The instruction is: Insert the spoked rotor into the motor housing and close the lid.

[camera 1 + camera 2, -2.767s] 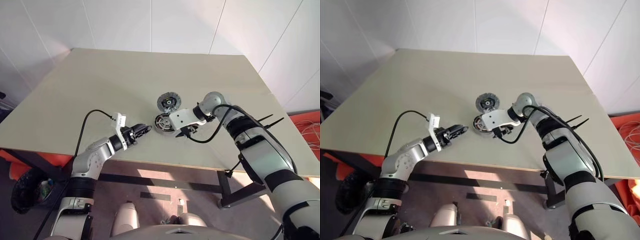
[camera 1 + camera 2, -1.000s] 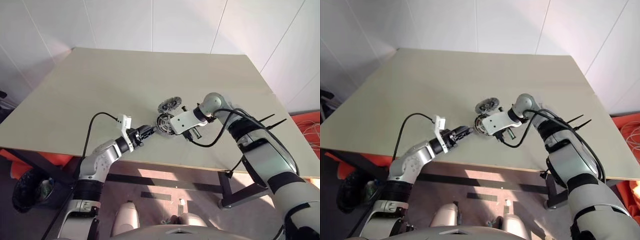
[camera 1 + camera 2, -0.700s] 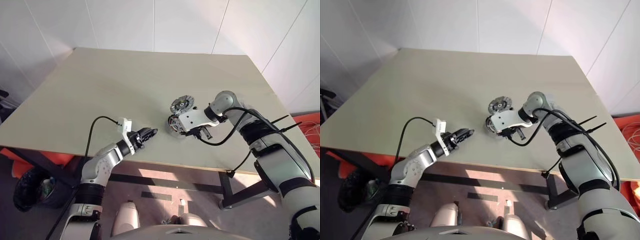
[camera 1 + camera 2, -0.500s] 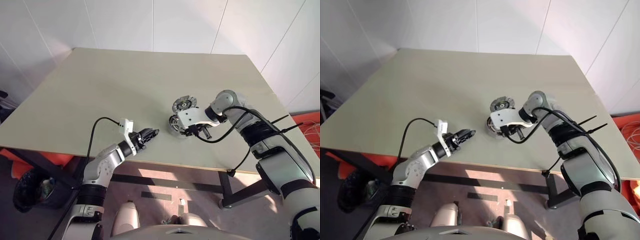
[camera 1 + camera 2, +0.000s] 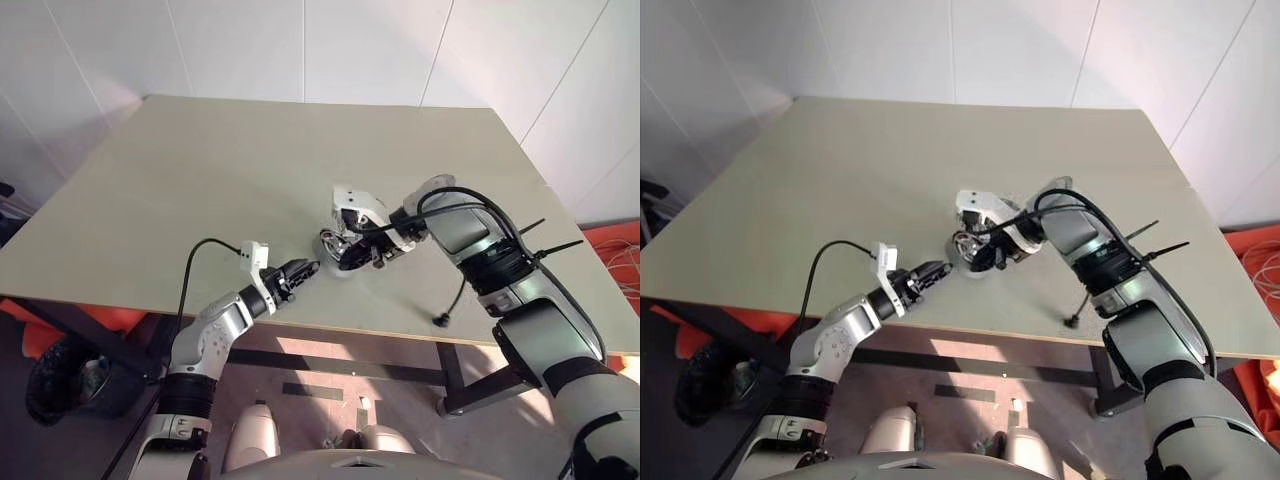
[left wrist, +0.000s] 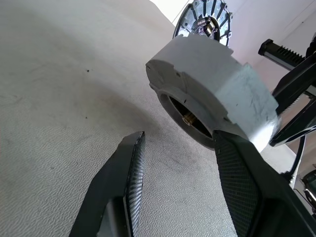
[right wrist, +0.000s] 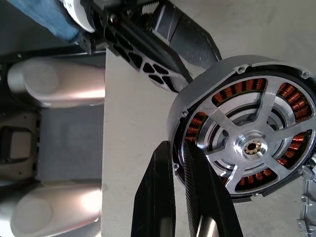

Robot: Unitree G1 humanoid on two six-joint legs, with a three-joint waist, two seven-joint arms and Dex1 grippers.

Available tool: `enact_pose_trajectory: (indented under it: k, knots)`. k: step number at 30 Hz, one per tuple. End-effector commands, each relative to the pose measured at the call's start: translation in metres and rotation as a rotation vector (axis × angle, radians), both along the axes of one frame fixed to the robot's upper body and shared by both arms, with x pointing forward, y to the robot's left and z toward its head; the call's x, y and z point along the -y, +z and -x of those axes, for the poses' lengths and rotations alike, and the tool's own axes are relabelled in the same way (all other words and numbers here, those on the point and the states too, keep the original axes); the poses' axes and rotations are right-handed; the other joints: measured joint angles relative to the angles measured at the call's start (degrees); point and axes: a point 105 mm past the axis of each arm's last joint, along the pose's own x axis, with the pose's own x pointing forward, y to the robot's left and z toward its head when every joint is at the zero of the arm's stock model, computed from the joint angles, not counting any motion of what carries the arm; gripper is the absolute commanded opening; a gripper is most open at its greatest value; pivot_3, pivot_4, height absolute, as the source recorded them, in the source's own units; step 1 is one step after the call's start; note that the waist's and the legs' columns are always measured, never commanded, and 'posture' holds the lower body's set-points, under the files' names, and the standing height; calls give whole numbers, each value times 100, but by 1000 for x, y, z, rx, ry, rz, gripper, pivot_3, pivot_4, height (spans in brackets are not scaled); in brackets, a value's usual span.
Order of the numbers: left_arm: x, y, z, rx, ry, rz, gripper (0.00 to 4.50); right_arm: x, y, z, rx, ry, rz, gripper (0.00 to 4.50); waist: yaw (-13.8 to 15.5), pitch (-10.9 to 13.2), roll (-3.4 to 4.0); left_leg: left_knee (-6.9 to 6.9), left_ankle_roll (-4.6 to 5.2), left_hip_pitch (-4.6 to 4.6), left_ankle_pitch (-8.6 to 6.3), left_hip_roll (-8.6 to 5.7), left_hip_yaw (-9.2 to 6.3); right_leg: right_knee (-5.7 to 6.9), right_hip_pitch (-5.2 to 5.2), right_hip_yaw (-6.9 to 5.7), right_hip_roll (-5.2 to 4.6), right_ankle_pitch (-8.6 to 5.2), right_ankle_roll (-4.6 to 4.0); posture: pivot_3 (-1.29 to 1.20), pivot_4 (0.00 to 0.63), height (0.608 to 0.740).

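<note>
The motor housing (image 7: pixel 249 143), a round grey shell with copper windings around a silver hub, stands tilted up off the table (image 5: pixel 200 170). My right gripper (image 7: pixel 178 145) is shut on its rim; from the head it sits at the table's front middle (image 5: pixel 347 257). In the left wrist view the housing (image 6: pixel 212 89) hangs just past my left gripper (image 6: pixel 177 136), which is open with nothing between its fingers. The spoked rotor (image 6: pixel 203 20) shows behind the housing, its ribbed face towards the camera. My left gripper (image 5: pixel 308 268) points at the housing from the front left.
The table's front edge (image 5: pixel 330 325) runs close below both grippers. A loose black cable (image 5: pixel 440 318) from my right arm ends just short of that edge. Wide bare tabletop lies to the left and behind.
My right wrist has rolled and lifted, tipping the motor housing up on its rim. The left gripper has hardly moved and stays open.
</note>
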Motion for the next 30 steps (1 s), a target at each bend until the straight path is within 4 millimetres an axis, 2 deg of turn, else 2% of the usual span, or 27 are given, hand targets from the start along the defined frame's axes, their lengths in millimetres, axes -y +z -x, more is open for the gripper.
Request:
enact_pose_trajectory:
  k: [1, 11, 14, 20, 30]
  knots:
    - [1, 6, 0, 36, 1, 9, 2300, -16, 35, -3, 32, -46, -70, 13, 2, 0, 0, -3, -7, 1, -2, 0, 0, 0, 0, 0, 0, 0, 0, 0, 0, 740]
    - [-2, 3, 3, 29, 16, 9, 2300, -37, 48, -6, -151, -288, -126, 13, 24, 1, 2, -21, -31, 7, 0, -2, -1, -5, 0, 0, 0, 0, 1, 0, 0, 740]
    - [-3, 5, 4, 33, 21, 7, 2300, -40, 42, -17, -174, -415, -109, 13, 13, 1, 2, -29, -43, 14, 6, -2, -2, -4, 0, 1, 0, 1, 2, 0, 0, 740]
    - [-4, 13, 5, 43, 29, 2, 2300, -36, 30, -34, -150, -563, -70, 13, 23, 2, 3, -63, -70, 24, 22, -6, -2, -7, 0, 0, 0, 1, 2, 0, 0, 740]
    - [-6, 19, 8, 43, 44, -6, 2300, -34, 20, -49, -132, -702, -44, 13, 20, 4, 6, -68, -82, 25, 28, -8, -2, -8, -1, -2, 0, 2, 3, 0, 0, 740]
